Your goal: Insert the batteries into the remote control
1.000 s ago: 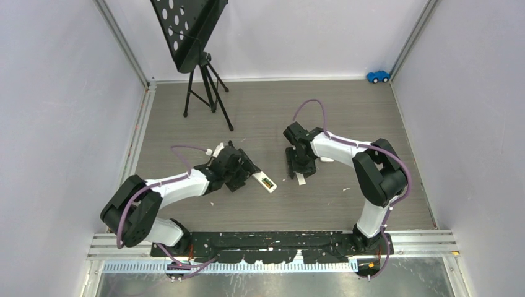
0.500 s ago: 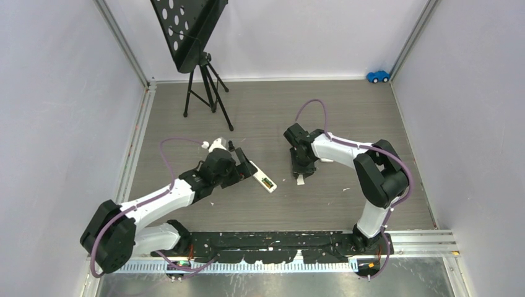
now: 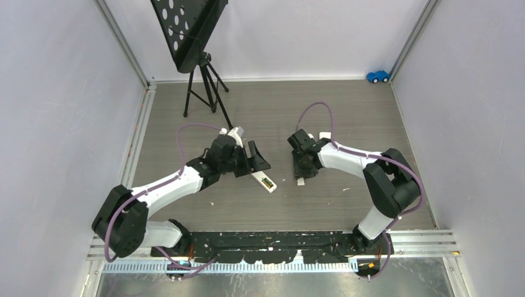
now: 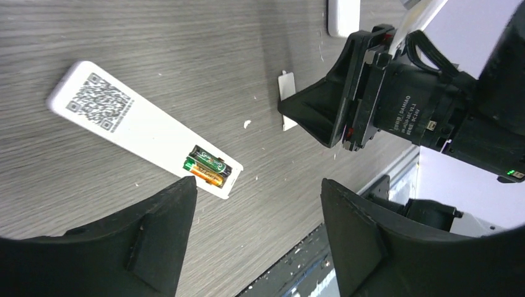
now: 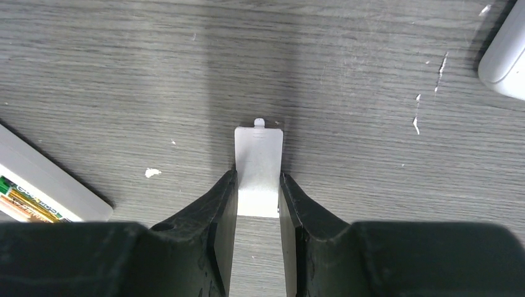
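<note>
In the top view the remote [image 3: 264, 181] lies on the surface [image 3: 347, 117] near the middle. The left gripper [image 3: 255, 158] is at its 11 o'clock and the right gripper [image 3: 303, 170] at its 3 o'clock, low over a small white cover [image 3: 301, 181]. In the left wrist view the remote lies face down, code label up, so its open bay faces the camera. Both batteries [image 4: 207, 167] already sit side by side in the bay at the remote's 4 o'clock end. The left gripper hangs above with its jaws wide apart and nothing between them, probably standing clear so the bay stays reachable. The cover lies at the remote's 2 o'clock, apart from it, under the right gripper. In the right wrist view that gripper has its two fingers pressed against the cover's long edges, closed on it, with the cover's tab pointing to 12 o'clock and free of the fingers. Gripping the edges likely leaves the tab clear to slot into the remote. Whether the cover has left the surface cannot be told. The remote's open end, batteries showing, is at 8 o'clock. Loading looks done, and fitting the cover seems to be what remains.
</note>
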Controlling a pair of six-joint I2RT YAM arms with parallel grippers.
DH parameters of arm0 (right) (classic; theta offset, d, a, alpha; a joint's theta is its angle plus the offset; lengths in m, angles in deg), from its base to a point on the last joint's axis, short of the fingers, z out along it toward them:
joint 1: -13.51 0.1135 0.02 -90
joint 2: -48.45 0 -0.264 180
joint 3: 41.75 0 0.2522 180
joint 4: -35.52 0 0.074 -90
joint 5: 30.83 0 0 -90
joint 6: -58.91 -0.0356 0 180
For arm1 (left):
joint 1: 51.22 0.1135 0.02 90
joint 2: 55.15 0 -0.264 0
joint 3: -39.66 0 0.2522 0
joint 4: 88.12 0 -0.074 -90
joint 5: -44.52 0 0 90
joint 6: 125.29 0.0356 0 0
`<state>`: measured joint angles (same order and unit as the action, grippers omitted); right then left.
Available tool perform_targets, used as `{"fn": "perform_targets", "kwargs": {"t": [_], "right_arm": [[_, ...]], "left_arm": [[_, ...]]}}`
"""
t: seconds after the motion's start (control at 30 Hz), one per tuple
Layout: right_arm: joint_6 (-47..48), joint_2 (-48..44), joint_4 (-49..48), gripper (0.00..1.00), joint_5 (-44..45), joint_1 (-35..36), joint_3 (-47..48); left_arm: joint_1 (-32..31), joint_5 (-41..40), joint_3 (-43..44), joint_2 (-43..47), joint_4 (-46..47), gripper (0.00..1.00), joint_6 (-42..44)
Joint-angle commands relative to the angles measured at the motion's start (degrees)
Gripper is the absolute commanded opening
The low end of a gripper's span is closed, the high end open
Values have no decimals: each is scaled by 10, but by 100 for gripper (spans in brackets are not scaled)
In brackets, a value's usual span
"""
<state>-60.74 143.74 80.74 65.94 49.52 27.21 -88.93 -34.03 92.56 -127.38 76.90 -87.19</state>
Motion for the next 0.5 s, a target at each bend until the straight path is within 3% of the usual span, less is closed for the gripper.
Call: {"fn": "perform_targets", "kwargs": {"t": [0.0,0.47], "right_arm": [[14,-22,-10,34,-3,10,-35],[0,-45,27,40,23,26,-24]], "left_arm": [[4,78,35,-43,33,72,2],[5,121,67,-110,59,67,-16]]}}
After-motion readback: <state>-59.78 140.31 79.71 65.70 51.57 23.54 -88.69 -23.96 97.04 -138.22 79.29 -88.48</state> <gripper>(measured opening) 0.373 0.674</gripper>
